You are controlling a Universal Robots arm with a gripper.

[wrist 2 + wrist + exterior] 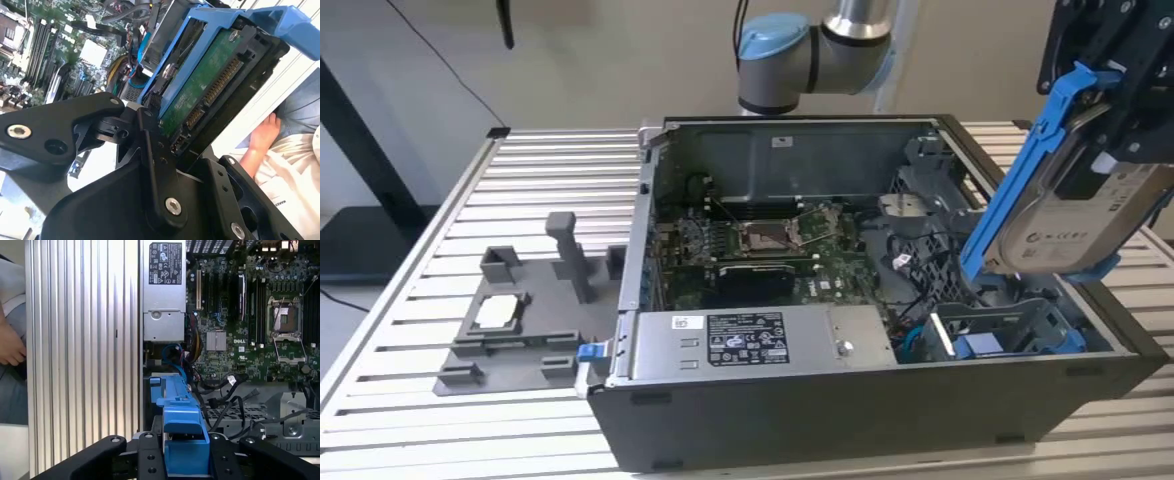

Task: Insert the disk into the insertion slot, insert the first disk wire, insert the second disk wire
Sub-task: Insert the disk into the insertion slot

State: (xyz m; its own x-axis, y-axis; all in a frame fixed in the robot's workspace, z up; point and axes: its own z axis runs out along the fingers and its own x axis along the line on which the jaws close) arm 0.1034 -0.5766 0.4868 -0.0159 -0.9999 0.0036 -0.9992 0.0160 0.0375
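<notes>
The disk, a silver-beige drive in a bright blue carrier, hangs tilted on edge above the open computer case's right end in the exterior view. My gripper is shut on it from above. In the second wrist view the disk's green circuit board and connector show between my black fingers. The first wrist view shows the blue carrier held in the gripper. Below the disk sits the drive bay with the insertion slot. Loose black cables lie in the case beside the bay.
The case lies open on a slatted metal table. A grey labelled power-supply box and the motherboard lie inside. A grey fixture stands on the exterior view's left. A person's hand is near the table edge.
</notes>
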